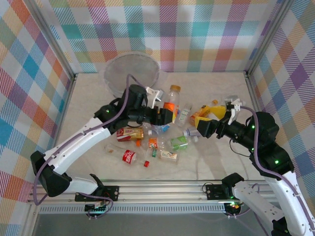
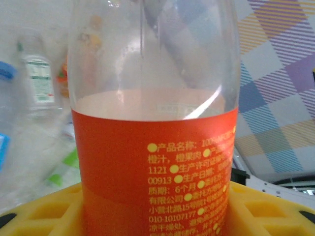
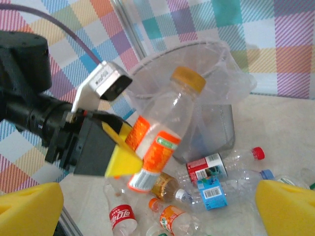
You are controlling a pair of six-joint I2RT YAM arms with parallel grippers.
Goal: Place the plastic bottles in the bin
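- The left gripper (image 1: 165,115) was partly closed on an orange-labelled bottle (image 1: 171,101), held tilted above the table, short of the bin (image 1: 130,71) at the back left.
- I judged the grip low on the body; the smooth bottle could swing or slip out in transit.
- The right gripper (image 1: 199,122) stood wide open, empty, beside the loose bottles (image 1: 157,145); a careless sweep could scatter them.
- Release before the rim would drop the bottle outside.
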